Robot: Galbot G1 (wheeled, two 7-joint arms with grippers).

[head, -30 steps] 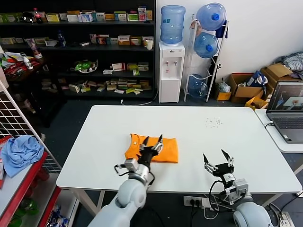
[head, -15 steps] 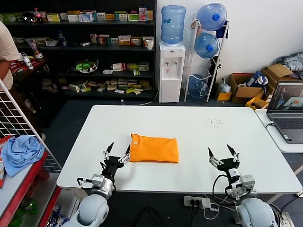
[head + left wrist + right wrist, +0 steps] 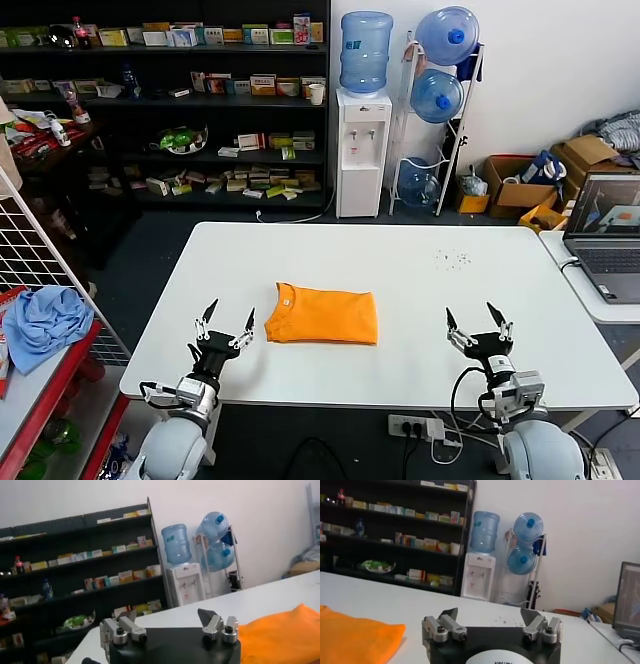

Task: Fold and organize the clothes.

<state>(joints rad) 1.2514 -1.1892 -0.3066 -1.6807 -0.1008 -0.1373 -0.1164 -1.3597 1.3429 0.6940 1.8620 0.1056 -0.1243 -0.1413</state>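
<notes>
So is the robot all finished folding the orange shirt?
Nearly, it looks like. The orange T-shirt lies folded into a neat rectangle on the white table. Nothing is in hand: the left gripper and right gripper are both open, apart from the shirt. Perhaps only putting it away remains.

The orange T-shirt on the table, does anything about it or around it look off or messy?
Nothing stands out. The orange T-shirt lies folded into a neat rectangle on the white table. The left tool and right tool are both open, apart from it near the front edge.
</notes>
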